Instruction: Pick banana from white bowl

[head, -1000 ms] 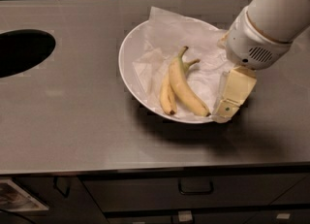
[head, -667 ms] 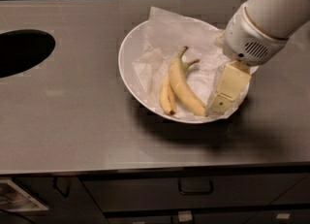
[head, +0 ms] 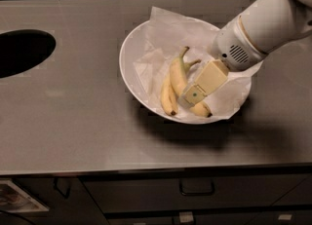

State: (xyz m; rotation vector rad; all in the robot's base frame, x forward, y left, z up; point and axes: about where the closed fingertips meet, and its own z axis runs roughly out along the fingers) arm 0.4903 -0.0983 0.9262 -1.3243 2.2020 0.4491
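Shift: the gripper (head: 195,92) has swung in from the right rim of the white bowl (head: 127,56) toward its middle, and now it sits right over the banana (head: 177,73), covering the lower stretch of it.
Grip: cannot tell whether it is spread or pinching; the beige tip lies across the fruit and hides the contact.
Banana: inside the bowl, stem pointing toward the far rim, its end peeking out just below the gripper. It lies where it lay a second ago, not lifted.
Meaning: the approach is still under way, and I judge that closing on the fruit is the step to come. The pick itself is not yet made.
Bowl contents: a crumpled paper sheet (head: 161,36) lines it and spills over the far and right rim. On the paper lie the banana and a shorter banana (head: 168,100), side by side and touching.
Risk: with the neighbour pressed so close, it could get nudged or dragged along, and the loose paper could catch.
Around: the bowl stands on a grey counter (head: 73,117); a dark round opening (head: 19,51) sits well apart at the left.
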